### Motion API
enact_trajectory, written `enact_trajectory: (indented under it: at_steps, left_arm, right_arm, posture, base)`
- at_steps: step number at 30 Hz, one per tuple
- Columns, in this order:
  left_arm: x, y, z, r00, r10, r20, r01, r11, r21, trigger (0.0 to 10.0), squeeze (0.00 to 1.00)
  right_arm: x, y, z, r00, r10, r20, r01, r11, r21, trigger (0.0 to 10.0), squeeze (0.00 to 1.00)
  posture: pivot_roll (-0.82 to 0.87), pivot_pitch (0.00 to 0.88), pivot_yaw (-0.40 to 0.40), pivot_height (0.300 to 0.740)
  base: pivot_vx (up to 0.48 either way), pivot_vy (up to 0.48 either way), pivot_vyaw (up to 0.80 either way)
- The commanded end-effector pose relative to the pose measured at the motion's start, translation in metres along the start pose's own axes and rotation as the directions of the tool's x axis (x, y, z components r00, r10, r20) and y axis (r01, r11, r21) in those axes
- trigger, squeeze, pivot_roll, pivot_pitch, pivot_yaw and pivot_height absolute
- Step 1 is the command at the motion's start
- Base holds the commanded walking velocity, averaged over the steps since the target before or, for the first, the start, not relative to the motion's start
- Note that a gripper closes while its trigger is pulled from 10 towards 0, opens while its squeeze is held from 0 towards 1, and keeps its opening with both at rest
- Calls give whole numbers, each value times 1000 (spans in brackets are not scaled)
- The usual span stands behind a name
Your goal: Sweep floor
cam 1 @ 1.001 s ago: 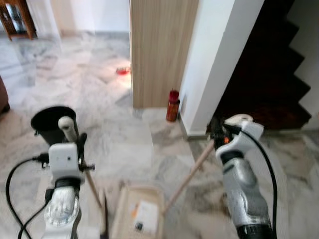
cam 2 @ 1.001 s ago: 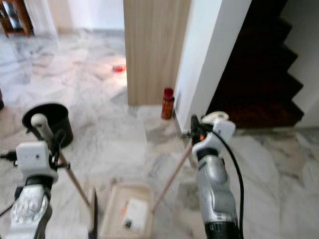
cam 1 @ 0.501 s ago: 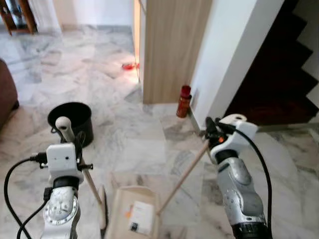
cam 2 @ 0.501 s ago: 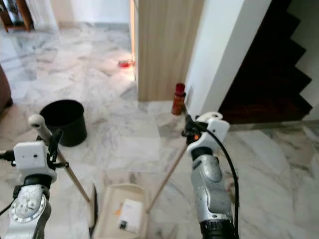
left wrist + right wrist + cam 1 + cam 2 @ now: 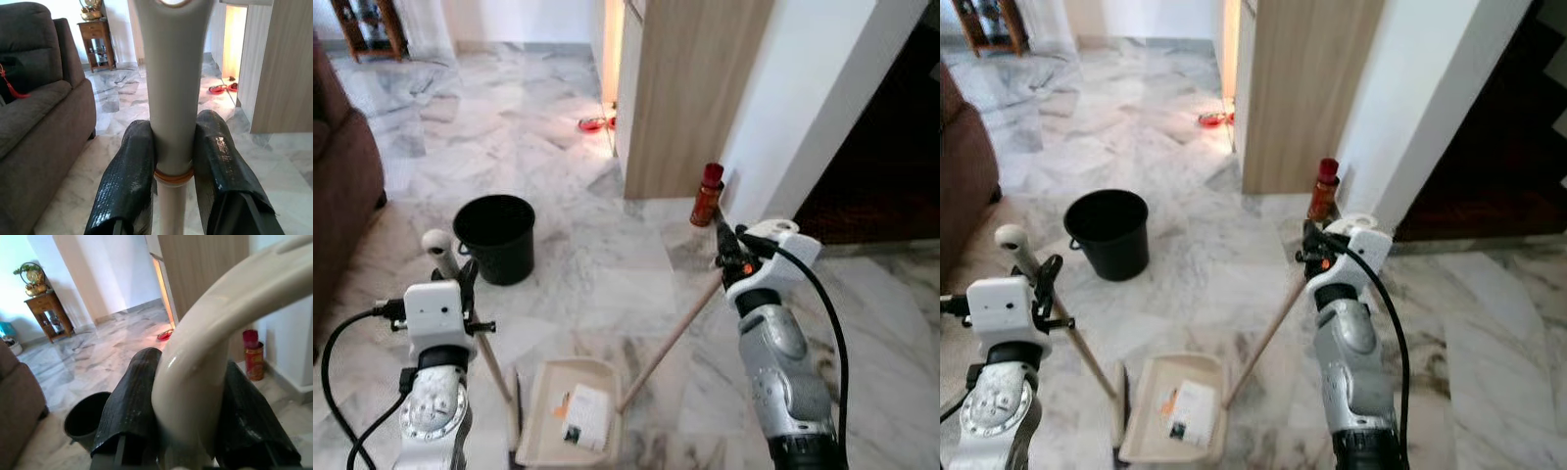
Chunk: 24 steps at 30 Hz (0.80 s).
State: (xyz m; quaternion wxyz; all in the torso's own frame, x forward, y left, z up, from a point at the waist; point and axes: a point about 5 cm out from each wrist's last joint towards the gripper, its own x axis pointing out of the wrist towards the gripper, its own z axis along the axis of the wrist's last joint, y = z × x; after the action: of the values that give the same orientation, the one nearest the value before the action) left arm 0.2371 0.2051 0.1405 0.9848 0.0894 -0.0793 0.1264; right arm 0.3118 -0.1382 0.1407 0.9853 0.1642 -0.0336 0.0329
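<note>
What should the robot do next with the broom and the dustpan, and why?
Probably carry the cream dustpan over to the black bucket and tip it in. The pan already holds a scrap of paper, the left gripper clamps the wooden broom handle, the right gripper clamps the dustpan handle, and the bucket stands open nearby.
</note>
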Motion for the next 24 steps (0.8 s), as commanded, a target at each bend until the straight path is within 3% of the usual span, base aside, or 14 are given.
enact_trajectory:
  at_steps: [1,21,24]
  left_arm:
    - [0,-3,5,1000,-5,23,5,1000,3,10000,0]
    - [-3,-5,3,1000,-21,17,21,1000,5,10000,0]
    - [-5,-4,4,999,-32,24,31,999,17,10000,0]
  right_arm:
    - [0,-2,9,999,-8,36,7,999,34,10000,0]
    - [0,3,11,998,21,53,-23,1000,22,10000,0]
    - [-2,9,11,997,56,52,-57,998,17,10000,0]
  posture:
    - [51,83,-44,740]
    - [59,55,-34,740]
    - [62,53,-31,740]
  base:
    - [0,420,0]
    - [0,422,0]
    - [0,0,0]
